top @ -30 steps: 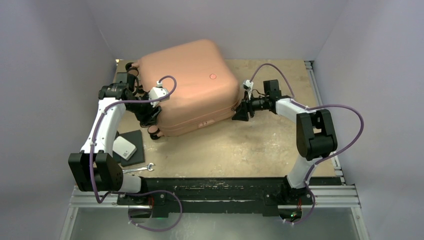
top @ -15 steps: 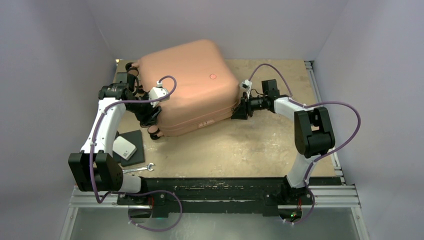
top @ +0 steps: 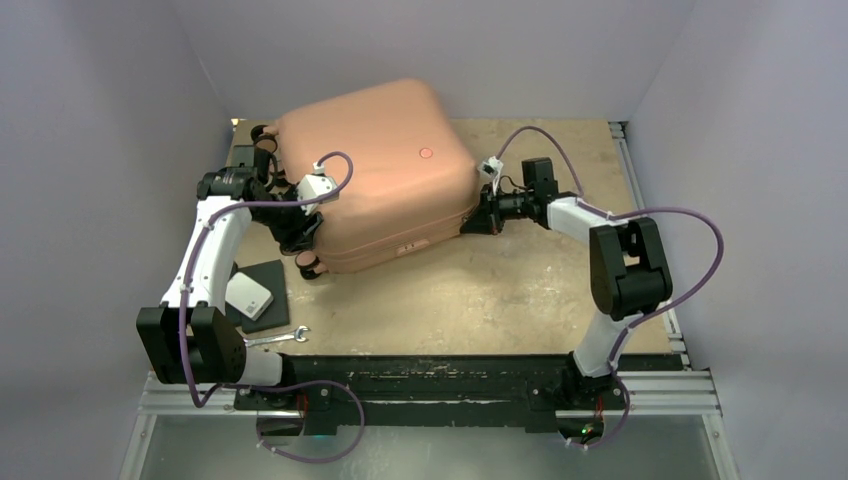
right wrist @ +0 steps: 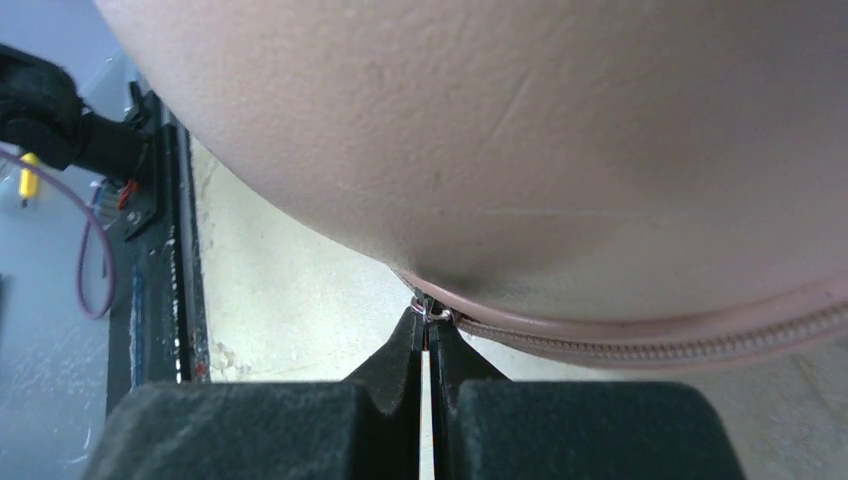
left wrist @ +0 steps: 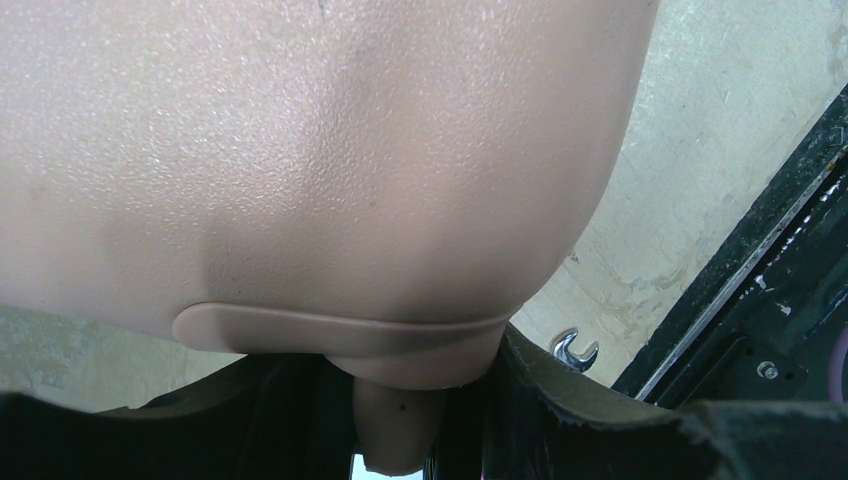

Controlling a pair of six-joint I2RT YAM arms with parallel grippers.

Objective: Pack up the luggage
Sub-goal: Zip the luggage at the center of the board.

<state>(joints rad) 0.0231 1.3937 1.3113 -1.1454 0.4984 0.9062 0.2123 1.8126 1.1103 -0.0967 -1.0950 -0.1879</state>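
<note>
**Luggage closed on the table, an arm at each side**

The luggage [top: 375,170] lies flat and closed on the table [top: 480,290], toward the far left and turned askew. Its wheels [top: 308,265] point toward the left arm.

The left gripper [top: 298,225] is at the near-left corner of the case, by the wheels. In the left wrist view its jaws stand about half open. A pink lump of the shell below a raised ridge sits between them, and the fingers [left wrist: 540,410] press against it.

The right gripper [top: 470,225] meets the right-hand edge of the case at the seam. In the right wrist view its jaws are fully closed, with only a thin slit between them. The tips sit against a small metal piece on the zip [right wrist: 650,335]. Whether that piece is pinched cannot be told.

Near the left arm's base lie a wrench [top: 278,338] and a black pad [top: 268,275] carrying a white box [top: 247,296], all apart from the case.
</note>
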